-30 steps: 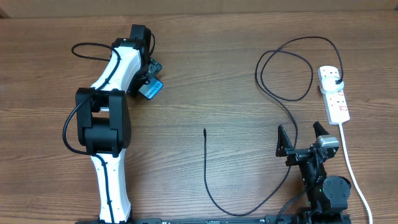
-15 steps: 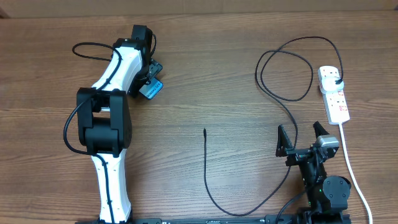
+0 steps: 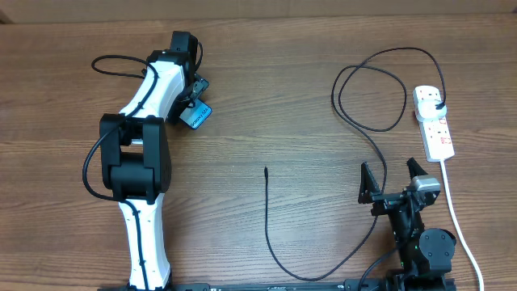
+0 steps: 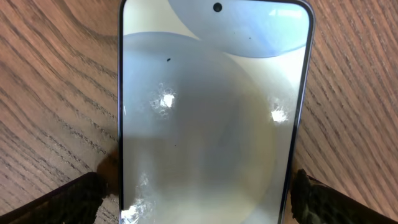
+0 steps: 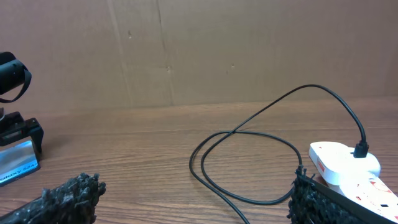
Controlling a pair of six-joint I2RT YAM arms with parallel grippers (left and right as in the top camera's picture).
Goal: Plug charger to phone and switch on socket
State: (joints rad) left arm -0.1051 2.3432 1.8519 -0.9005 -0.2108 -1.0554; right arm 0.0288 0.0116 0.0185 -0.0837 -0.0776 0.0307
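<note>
Bench (image 3: 323, 73): bare wood. The task's things are spread wide over it, so the phone and the cable end have to be brought together.
Left arm (image 3: 141, 153): reaches to the far left, with its wrist low over the phone.
Charger (image 3: 266, 210): a thin black cable. It loops near the socket, sweeps round the near edge and runs up to mid-bench.
Socket (image 3: 435, 123): at the far right, just beyond the right tool. Its switches look untouched, so it is best left for last.
Phone (image 4: 211, 93): lies flat at the far left with its screen up, well apart from the cable end.
Left tool (image 4: 200, 200): released, with the jaws spread wide and one finger beside each long edge of the phone. Centre it, then close squarely on the edges and not the glass, so the phone does not twist.
Right tool (image 3: 393, 179): released, holding nothing and parked near the front right. It probably takes the cable.
Plug (image 3: 437, 103): already seated in the socket's far end.
Tip (image 3: 266, 170): free at mid-bench, pointing away. It should be gripped close behind the connector so it cannot flop when it meets the port.
</note>
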